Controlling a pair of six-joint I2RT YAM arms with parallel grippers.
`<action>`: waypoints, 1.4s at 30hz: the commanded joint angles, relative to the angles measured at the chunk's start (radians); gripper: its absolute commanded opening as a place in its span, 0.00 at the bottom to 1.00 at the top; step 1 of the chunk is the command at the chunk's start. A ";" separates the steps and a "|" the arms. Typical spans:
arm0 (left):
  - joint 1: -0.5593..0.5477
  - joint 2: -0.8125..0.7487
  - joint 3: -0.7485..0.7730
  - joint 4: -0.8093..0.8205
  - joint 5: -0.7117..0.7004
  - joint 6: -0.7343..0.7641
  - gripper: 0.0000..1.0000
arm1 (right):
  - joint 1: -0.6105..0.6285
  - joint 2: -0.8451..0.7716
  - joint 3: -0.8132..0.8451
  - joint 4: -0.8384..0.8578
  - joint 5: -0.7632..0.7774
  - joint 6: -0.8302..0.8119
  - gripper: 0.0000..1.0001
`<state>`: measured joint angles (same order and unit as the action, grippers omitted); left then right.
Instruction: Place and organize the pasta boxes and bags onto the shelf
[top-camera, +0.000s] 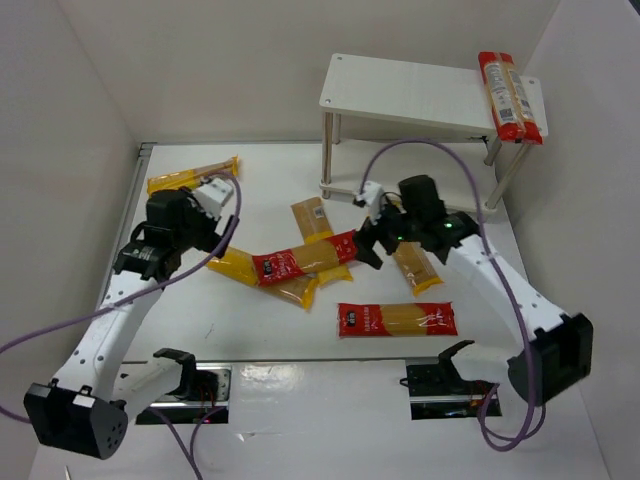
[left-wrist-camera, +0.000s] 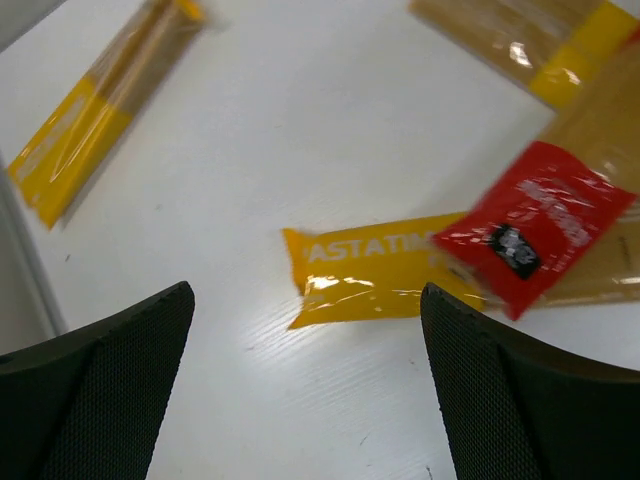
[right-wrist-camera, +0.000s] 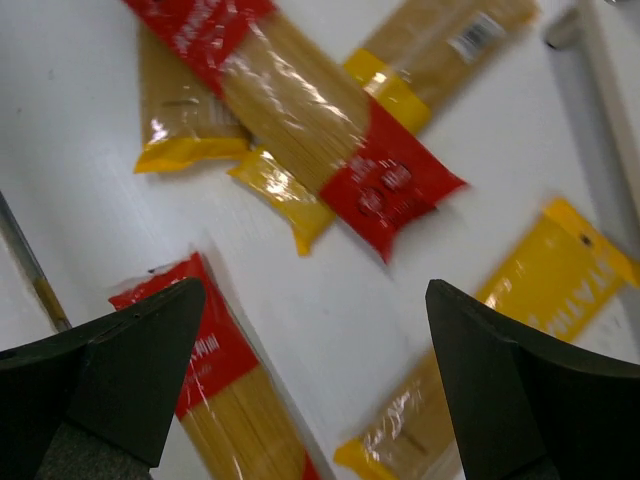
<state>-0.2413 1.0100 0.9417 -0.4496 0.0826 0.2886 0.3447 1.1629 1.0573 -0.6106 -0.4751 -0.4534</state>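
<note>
1. The shelf (top-camera: 420, 95) stands at the far right of the tabletop (top-camera: 200, 310). What appear to be two red-ended packets (top-camera: 510, 95) are already laid across the right end of its upper board.
2. The other packets are left on the tabletop. A crossed pile (top-camera: 300, 262) lies in front of the shelf's left legs. A lone red-ended packet (top-camera: 397, 319) lies farther out from the shelf, and a yellow packet (top-camera: 192, 177) lies well off to the shelf's left.
3. The left gripper (left-wrist-camera: 305, 300) is held with its jaws wide apart and nothing between them. It hangs over the yellow end of a bottom packet (left-wrist-camera: 370, 275), at the side of the pile farther from the shelf.
4. The right gripper (right-wrist-camera: 315, 290) is likewise spread wide and empty, above the side of the pile nearer the shelf. The top packet (right-wrist-camera: 330, 130) lies there, across the others.
5. The step in hand is judged to be picking the next packet from the pile; nothing is gripped yet.
6. For the next move, the top packet is best taken first, since those beneath are pinned by it. One gripper must be lowered astride its narrow width and closed. The packet is then to be carried to the shelf and laid beside those already there.
</note>
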 joint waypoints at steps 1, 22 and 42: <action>0.140 -0.042 -0.011 -0.017 0.025 -0.103 0.99 | 0.157 0.118 0.078 0.061 0.098 -0.099 1.00; 0.410 -0.065 -0.053 -0.024 0.152 -0.085 0.99 | 0.237 0.643 0.268 0.150 -0.017 -0.418 1.00; 0.410 -0.045 -0.053 -0.024 0.190 -0.066 0.99 | 0.246 0.727 0.248 0.153 -0.059 -0.542 0.98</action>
<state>0.1623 0.9653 0.8936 -0.4950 0.2386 0.2096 0.5781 1.8694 1.2846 -0.4938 -0.5110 -0.9749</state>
